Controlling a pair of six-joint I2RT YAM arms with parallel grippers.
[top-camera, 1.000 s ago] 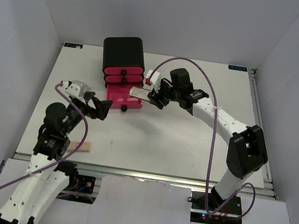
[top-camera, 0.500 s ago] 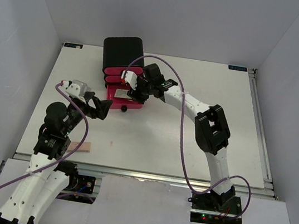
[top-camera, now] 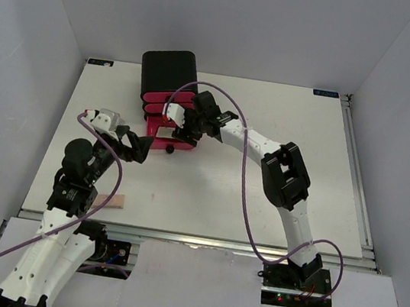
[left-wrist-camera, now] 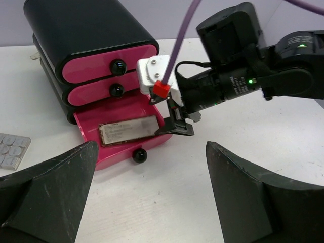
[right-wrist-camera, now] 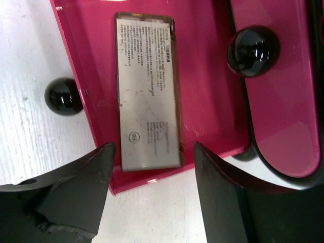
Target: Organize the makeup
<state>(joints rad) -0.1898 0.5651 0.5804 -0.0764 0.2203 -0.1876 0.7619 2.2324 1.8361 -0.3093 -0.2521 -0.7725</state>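
The compact [right-wrist-camera: 147, 81] lies flat in the open drawer [right-wrist-camera: 202, 101]; our right gripper [right-wrist-camera: 153, 147], spread and empty above it, should rise straight, clearing the drawer's rim.

compact [right-wrist-camera: 148, 126]: grey, dark print | drawer [right-wrist-camera: 202, 101]: pink | box [left-wrist-camera: 76, 25]: black | knob [right-wrist-camera: 63, 95]: black

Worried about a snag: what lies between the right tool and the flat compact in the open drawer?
Nothing: the right wrist view shows the open right tool above the flat compact, which lies free in the pink drawer.
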